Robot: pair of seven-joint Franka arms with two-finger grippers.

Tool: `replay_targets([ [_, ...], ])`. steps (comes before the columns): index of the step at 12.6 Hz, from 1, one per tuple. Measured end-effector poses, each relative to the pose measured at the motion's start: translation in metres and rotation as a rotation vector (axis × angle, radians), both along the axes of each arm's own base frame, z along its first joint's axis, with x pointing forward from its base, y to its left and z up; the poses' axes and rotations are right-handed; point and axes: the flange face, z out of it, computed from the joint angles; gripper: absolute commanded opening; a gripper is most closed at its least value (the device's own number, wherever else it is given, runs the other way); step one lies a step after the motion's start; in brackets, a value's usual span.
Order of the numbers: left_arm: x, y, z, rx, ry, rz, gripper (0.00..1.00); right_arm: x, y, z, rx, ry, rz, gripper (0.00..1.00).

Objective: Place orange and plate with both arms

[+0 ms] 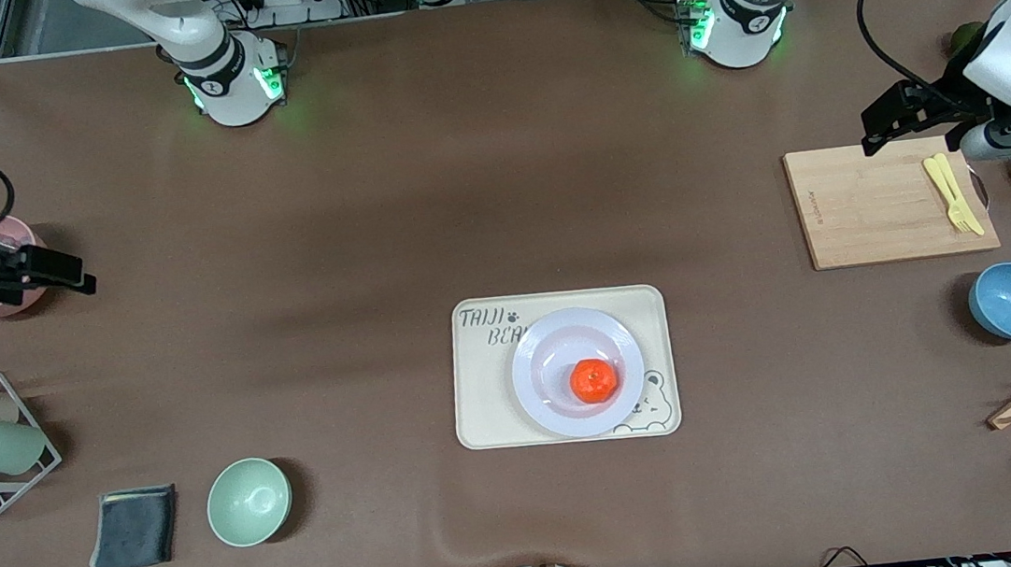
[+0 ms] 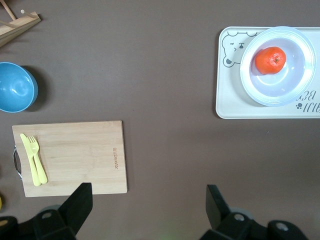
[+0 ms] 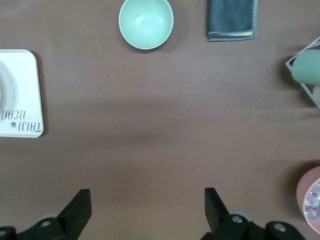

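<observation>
Orange [image 1: 594,380] sat loose on plate [image 1: 545,406]; left gripper [image 2: 147,207] & right gripper [image 3: 145,210] both spread, empty; bump could roll it off.

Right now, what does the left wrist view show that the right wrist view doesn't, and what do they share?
Only the left wrist view shows the orange sitting on the plate, plus the wooden cutting board with the yellow fork and knife on it and the blue bowl beside it. Only the right wrist view shows the mint green bowl, the folded grey cloth and part of a pink bowl. Both show the cream bear-print tray on the brown table, and each shows its own open gripper, the left gripper and the right gripper, over bare table.
</observation>
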Motion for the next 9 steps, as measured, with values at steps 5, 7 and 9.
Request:
replay_targets([
  [5,0.000,0.002,0.000,0.000,0.000,0.003,1.00,-0.025,-0.003,-0.007,-0.038,-0.077,-0.004,1.00],
  [7,0.000,0.004,0.000,0.001,0.002,0.018,1.00,-0.028,0.001,-0.003,-0.040,-0.084,0.002,1.00],
  [9,-0.001,0.006,0.001,0.005,0.004,0.039,1.00,-0.028,0.008,0.001,-0.040,-0.099,0.013,1.00],
])
